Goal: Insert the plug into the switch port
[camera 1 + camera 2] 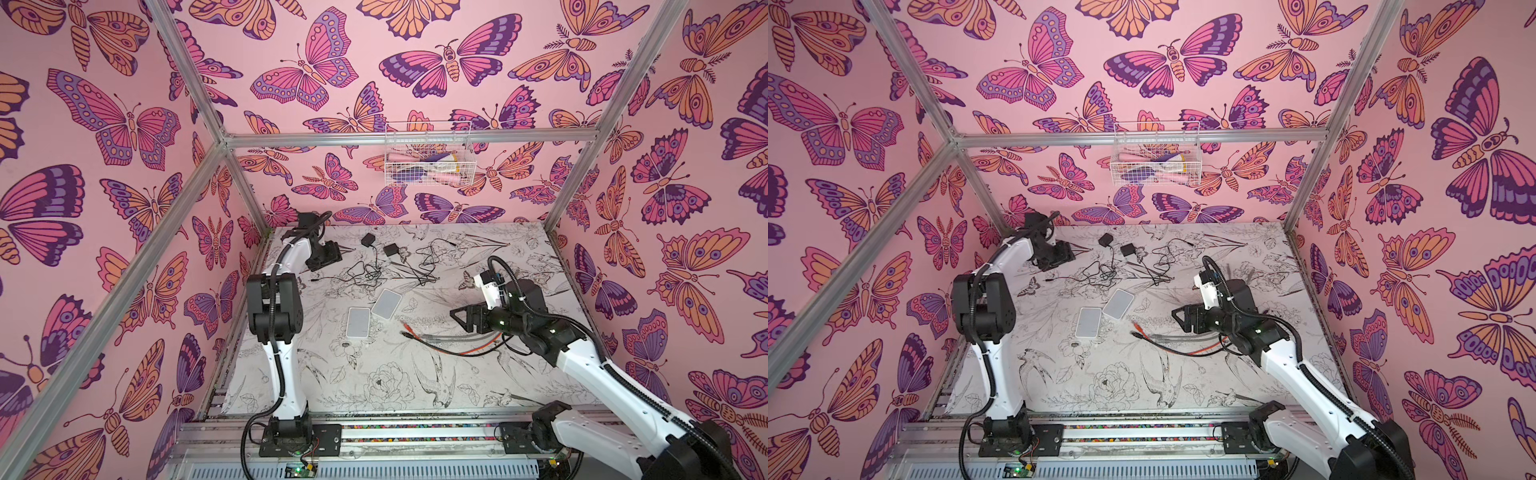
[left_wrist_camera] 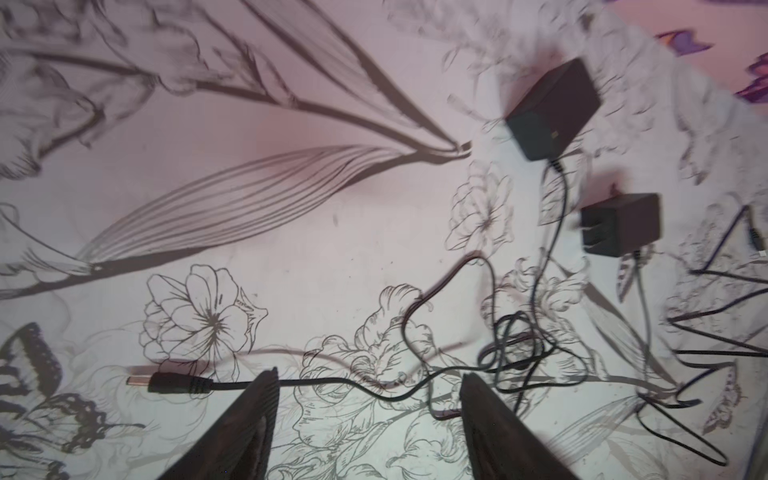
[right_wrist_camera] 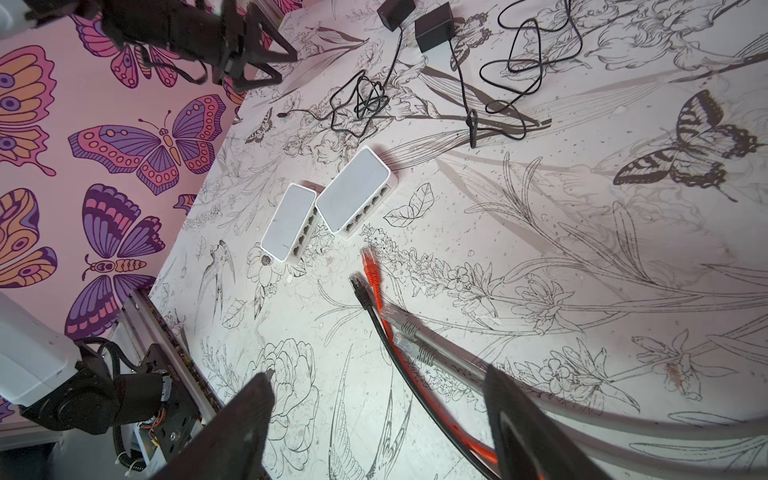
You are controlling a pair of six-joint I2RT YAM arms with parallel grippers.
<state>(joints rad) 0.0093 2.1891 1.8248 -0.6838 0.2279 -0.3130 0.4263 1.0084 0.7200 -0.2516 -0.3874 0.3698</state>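
At the far left of the table [image 1: 498, 382], the left gripper [image 2: 369, 374] is held low over a thin black lead [image 2: 332, 380]. Its fingers are spread wide and nothing is pinched; the lead merely passes along the surface beneath the gap. This stance is judged to be a preparation for taking the lead just behind the barrel plug [image 2: 166, 382], which lies flat just beside one finger. The plug's long axis is laid in line with its lead, and its metal tip is pointed toward the left wall, away from the switches. Farther back, two black power adapters [image 2: 552, 110] [image 2: 619, 224] are left lying.

In the middle, the nearer switch [image 3: 291, 222] and the farther switch [image 3: 357, 189] are laid flat, touching or nearly so. Their port rows are turned rightward, where they can be met by the network cables.

Just right of them, an orange plug [image 3: 369, 266], a black plug [image 3: 358, 286] and two grey plugs [image 3: 399, 322] [image 3: 415, 349] are fanned out, noses aimed roughly at those rows. Which plug is meant cannot be told; the barrel plug would have to be turned round, it is judged.

At the right, the right gripper [image 3: 376, 372] is poised above these cables, fingers spread, empty.
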